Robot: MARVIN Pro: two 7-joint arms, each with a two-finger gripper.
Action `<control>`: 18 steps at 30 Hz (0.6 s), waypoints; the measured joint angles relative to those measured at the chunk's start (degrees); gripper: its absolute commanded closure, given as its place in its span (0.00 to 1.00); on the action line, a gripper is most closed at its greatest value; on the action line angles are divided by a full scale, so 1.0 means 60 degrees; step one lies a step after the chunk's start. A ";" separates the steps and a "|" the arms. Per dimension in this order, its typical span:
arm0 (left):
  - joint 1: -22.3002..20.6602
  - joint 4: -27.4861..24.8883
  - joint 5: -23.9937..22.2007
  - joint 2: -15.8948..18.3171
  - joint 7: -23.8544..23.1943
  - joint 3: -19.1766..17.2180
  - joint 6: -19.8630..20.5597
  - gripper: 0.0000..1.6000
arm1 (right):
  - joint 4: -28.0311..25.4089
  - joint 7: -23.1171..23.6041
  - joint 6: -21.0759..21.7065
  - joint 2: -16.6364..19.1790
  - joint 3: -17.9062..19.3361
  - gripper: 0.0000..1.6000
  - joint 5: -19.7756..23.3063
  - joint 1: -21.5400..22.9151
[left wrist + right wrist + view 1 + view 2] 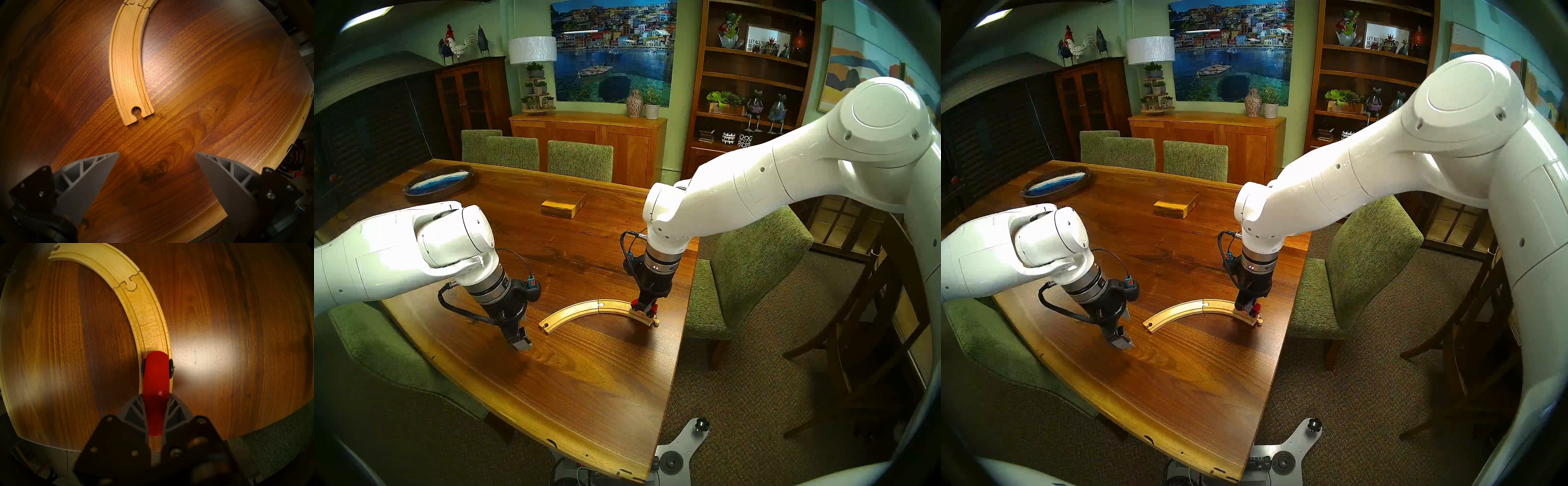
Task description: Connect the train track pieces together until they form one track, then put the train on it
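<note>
The two pale wooden track pieces are joined into one curved track [572,310] [1175,310] [149,316] on the table, with the peg-and-hole seam [131,285] at its middle. My right gripper [644,307] [1246,307] [156,395] is shut on the red train [650,308] [1256,309] [156,372] at the track's right end. Its dark wheels line up with the grooves; whether they touch the wood I cannot tell. My left gripper [521,342] [1120,341] [157,154] hangs open and empty just off the track's left, hole end [136,112].
A yellowish wooden block [563,205] lies farther back on the table, and an oval dark tray [439,183] is at the far left. A green chair [751,271] stands close to the table's right edge, beside the right arm.
</note>
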 measured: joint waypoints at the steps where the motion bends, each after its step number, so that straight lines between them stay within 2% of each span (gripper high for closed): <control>1: 0.0000 0.0000 0.0000 0.0000 0.0000 0.0000 0.0000 0.00 | 0.0024 0.0017 0.0012 -0.0018 0.0000 1.00 -0.0007 -0.0003; 18: 0.0000 0.0000 0.0000 0.0000 -0.0001 0.0000 0.0000 0.00 | 0.0281 0.0249 0.0091 -0.0255 -0.0002 1.00 -0.0093 -0.0157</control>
